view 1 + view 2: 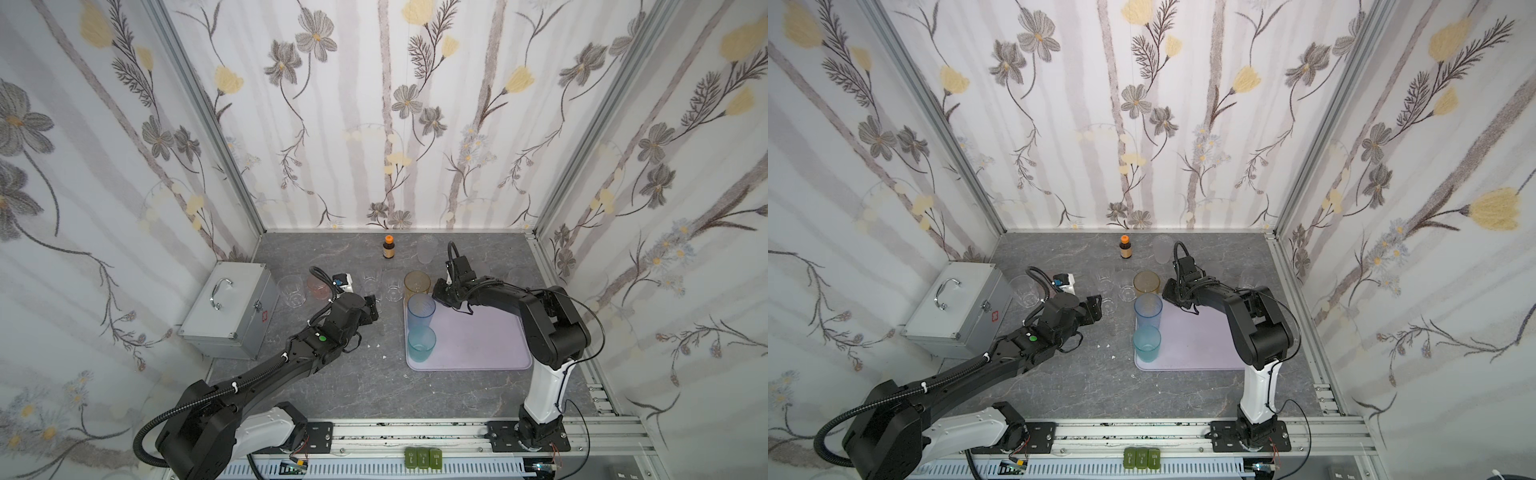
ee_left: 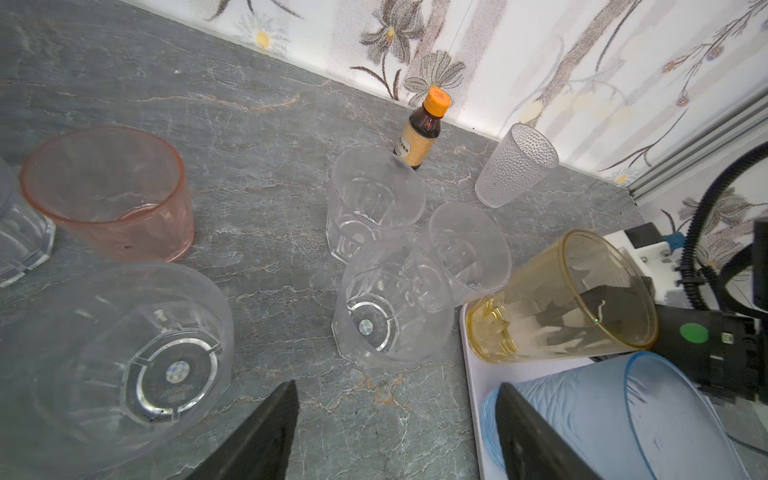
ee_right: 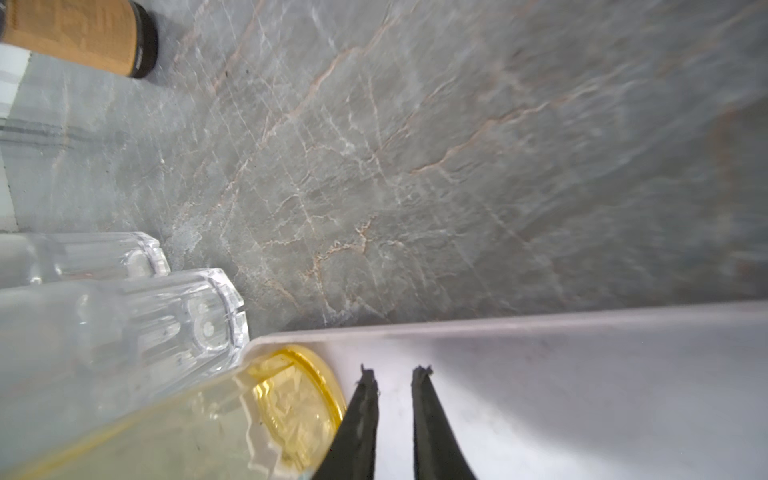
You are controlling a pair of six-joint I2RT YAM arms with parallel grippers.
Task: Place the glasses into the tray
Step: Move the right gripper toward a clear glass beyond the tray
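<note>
Standing at the front of the counter (image 1: 332,386), I see three of the glasses upright in a row along the left edge of the lilac tray (image 1: 478,340). The amber glass (image 1: 417,284) is in the far corner, the tall blue glass (image 1: 421,311) is just in front of it, and the teal glass (image 1: 421,344) is nearest me.

The right fingers (image 3: 368,399) hang low over the tray's far end, just beside the base of the amber glass but not on it. Only a narrow gap shows between them, and nothing sits in it.

The left fingers (image 2: 274,419) are spread wide and hold nothing. They hover over bare counter to the left of the tray and point toward a huddle of three clear faceted glasses (image 2: 395,311) standing just off the tray's far left corner. Another clear glass (image 2: 129,353) stands close beside them.

Further left on the counter are the small pink glass (image 1: 318,286) and one more clear tumbler (image 1: 292,291), near the silver case (image 1: 228,309) with its handle. A dimpled frosted glass (image 1: 427,248) stands by the back wall, with a little brown bottle (image 1: 388,247) with an orange cap just to its left. A pale glass (image 1: 519,276) shows faintly beyond the right arm, too dim to describe.
</note>
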